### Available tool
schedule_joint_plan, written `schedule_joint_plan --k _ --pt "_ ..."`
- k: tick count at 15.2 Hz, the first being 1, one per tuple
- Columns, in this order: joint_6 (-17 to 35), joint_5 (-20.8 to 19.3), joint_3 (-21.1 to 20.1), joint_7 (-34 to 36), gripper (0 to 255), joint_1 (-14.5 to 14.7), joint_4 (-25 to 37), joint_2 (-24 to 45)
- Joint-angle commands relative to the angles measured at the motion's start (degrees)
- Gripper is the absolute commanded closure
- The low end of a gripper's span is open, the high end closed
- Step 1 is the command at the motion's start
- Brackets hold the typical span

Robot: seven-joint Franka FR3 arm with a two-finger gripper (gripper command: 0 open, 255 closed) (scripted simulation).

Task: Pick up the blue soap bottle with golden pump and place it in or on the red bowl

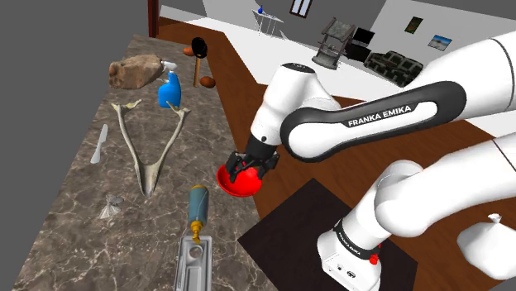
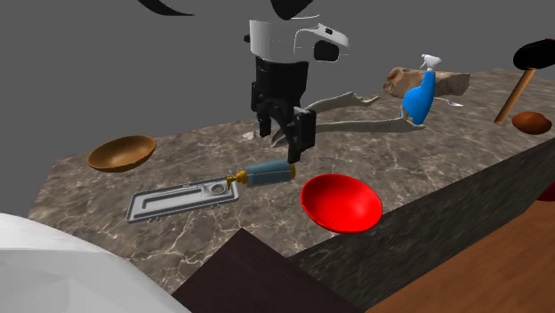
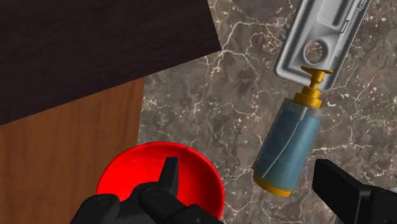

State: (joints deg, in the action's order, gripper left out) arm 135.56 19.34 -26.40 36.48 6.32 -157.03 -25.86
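Open and empty, the gripper (image 2: 285, 142) hangs above the desk (image 1: 74, 198) between the red bowl (image 2: 342, 203) and the lying blue soap bottle (image 3: 289, 143), whose pump seemingly touches a grey tray (image 2: 173, 200).

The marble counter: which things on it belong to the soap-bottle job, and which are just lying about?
Job: blue soap bottle with golden pump, lying down; red bowl; open gripper.
Lying about: blue spray bottle; wishbone; grey tray; black-headed mallet; brown bowl; white knife.
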Motion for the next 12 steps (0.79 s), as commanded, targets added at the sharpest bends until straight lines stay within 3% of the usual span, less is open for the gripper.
schedule_joint_plan --k 1,4,6,9,10,12 --pt "4.95 -0.44 -3.11 3.78 0 -0.6 0.68 4.53" --pt "12.04 -4.2 -8.23 11.03 0 -2.98 2.64 12.42" --pt "16.37 -9.83 -11.66 17.86 0 -5.43 4.41 18.23" --pt "21.26 -25.74 -14.57 33.25 0 -8.56 8.03 28.06" --pt "22.11 -32.39 -13.75 39.31 0 -8.09 9.66 31.47" --pt "22.93 -43.14 -9.57 49.48 0 -4.21 13.25 37.41"
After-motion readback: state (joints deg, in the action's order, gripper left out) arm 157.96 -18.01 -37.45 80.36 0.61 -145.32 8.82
